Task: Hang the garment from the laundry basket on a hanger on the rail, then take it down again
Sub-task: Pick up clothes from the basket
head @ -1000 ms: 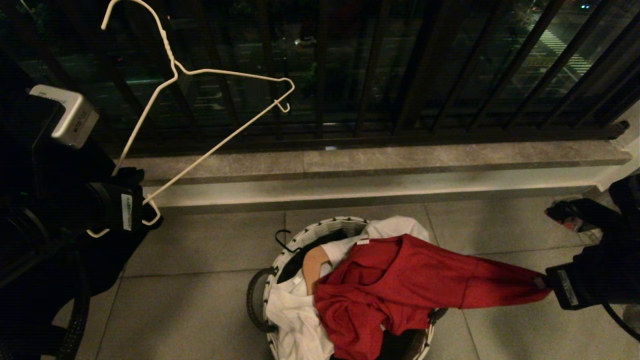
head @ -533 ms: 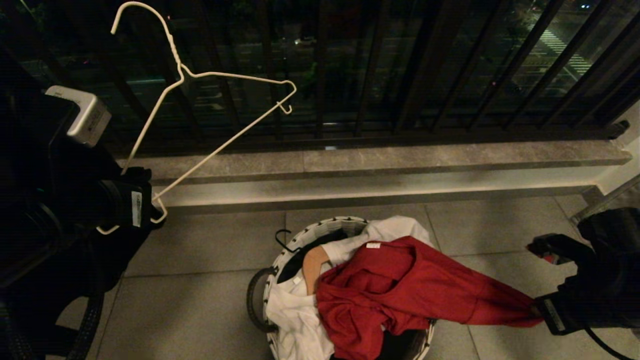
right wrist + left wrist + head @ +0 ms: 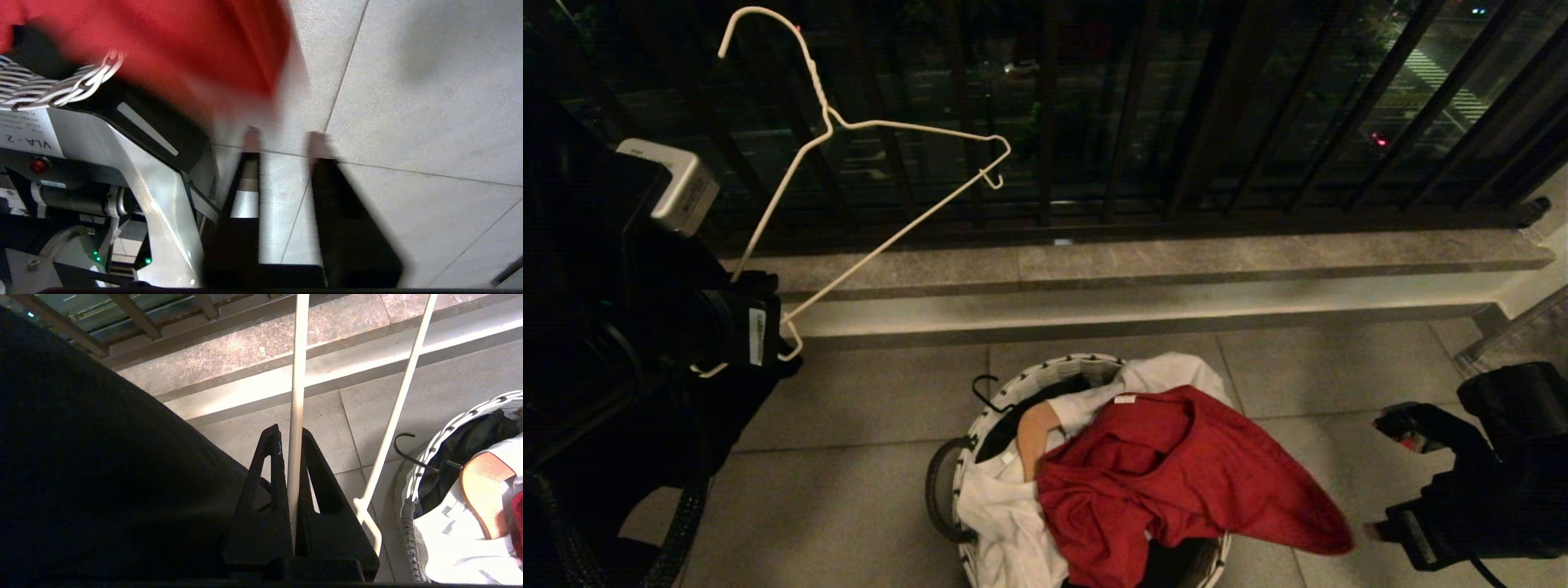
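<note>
On the tiled balcony floor, just short of the stone kerb under the dark railing, the laundry basket stands low in the head view, its patterned rim showing on the far side. The garment, red and crumpled, lies heaped across the basket's top and spills over the right rim, one pointed fold reaching out above the floor toward the right gripper. That gripper sits just beside the fold's tip with its jaws parted and nothing between them; in its wrist view only bare tile shows in the gap, the red cloth lying beyond the fingertips. At far left the left gripper has its jaws clenched on one wire of the hanger, which tilts up and rightward against the railing bars, hook topmost. A white T-shirt fills the basket's left side, with a wooden hanger and a black hook showing at the rim. Open tile lies left of the basket and between it and the kerb.
</note>
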Controlling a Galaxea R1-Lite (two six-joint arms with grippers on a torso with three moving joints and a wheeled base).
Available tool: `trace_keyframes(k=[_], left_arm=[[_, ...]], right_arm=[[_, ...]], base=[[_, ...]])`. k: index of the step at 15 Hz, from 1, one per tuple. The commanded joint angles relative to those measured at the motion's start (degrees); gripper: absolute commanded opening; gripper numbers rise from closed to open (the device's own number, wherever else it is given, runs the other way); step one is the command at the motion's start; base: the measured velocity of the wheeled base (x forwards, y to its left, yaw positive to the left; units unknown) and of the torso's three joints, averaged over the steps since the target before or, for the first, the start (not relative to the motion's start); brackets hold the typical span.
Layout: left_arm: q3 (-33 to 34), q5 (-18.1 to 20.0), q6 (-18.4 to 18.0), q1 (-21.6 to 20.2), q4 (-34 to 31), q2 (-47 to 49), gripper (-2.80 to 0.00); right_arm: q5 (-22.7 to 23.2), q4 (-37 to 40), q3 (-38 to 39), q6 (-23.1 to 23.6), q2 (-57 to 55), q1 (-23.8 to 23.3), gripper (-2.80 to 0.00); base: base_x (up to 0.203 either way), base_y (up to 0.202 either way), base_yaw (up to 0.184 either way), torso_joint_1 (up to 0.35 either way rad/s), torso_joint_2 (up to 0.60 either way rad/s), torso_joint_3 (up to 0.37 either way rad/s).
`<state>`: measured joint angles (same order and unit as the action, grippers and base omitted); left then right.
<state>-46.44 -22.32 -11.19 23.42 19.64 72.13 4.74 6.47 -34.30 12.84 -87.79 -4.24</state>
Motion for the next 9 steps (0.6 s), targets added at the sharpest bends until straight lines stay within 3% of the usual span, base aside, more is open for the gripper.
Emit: trace_keyframes(k=[1,5,8,9], left_arm=[[-0.3,-0.2,-0.1,0.0,0.1,-0.1,-2.8],[-0.4,-0.2,-0.1,0.1,0.0,-0.4,-2.8],[-0.2,-0.2,-0.1,0.1,0.0,-0.5,-2.8],[-0.2,-0.2,-0.1,0.1,0.0,-0.6,-2.8]], right_arm=[[0.1,0.3,0.1,0.1,1.2,0.2,0.0],[1.9,0.3,0.6,0.5,4.2,1.7,0.0],[4.3,0.1,-1.2,-4.9,6.6,7.6,0.0],[4.3,0.1,-2.7,-7.3,6.6,10.2,-2.8]], base=[[0.0,0.0,0.0,0.0,0.0,0.0],[0.0,0.0,0.0,0.0,0.0,0.0],[0.0,0.0,0.0,0.0,0.0,0.0],[0.0,0.0,0.0,0.0,0.0,0.0]])
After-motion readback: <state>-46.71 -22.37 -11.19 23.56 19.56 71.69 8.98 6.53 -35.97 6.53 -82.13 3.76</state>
